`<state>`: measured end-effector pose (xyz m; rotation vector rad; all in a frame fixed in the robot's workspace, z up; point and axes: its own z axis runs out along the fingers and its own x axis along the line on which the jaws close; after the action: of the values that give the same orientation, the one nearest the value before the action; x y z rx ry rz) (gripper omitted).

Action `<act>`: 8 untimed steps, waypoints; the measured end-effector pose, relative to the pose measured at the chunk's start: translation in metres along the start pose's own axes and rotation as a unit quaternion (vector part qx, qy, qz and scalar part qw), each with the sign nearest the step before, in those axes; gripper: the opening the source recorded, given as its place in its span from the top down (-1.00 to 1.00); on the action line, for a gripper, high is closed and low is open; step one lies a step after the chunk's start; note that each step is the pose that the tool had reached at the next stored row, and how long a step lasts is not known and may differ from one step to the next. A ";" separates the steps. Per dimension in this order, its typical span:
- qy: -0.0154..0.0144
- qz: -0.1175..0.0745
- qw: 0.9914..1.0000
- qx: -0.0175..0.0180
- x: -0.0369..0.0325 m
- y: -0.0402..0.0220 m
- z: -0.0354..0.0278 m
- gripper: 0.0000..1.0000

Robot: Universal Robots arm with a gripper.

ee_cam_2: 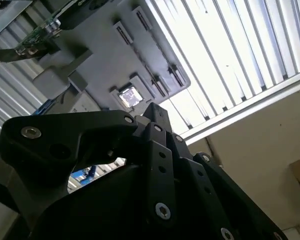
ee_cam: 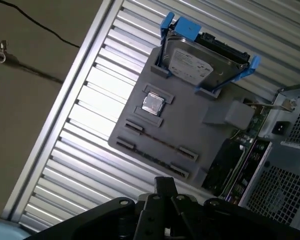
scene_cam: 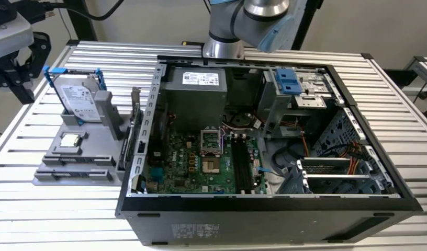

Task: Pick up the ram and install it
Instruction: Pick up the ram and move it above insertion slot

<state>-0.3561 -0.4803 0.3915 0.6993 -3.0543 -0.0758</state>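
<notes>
The ram (ee_cam: 160, 141) appears to stand on edge in the grey tray (ee_cam: 187, 125) on the surface (ee_cam: 85, 130). It is judged light, stiff and fragile; grasp the flat faces mid-length. The gripper (ee_cam_2: 151, 112) is clenched and empty.

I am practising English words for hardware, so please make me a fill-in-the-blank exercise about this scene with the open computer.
The silver hard drive sits in a ___ plastic frame.
The small square silver processor chip lies on a flat ___ holder tray.
That tray stands at the exterior view's ___ of the open black computer case.
Missing words: blue; grey; left.
</notes>
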 end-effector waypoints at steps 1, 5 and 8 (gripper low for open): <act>0.000 -0.006 1.000 0.000 0.0000 0.0000 0.0000 1.00; 0.001 -0.030 1.000 0.000 0.0000 0.0000 0.0000 1.00; 0.002 -0.046 0.999 0.000 0.0000 0.0000 0.0000 1.00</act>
<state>-0.3561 -0.4802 0.3915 0.8402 -3.0163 -0.0751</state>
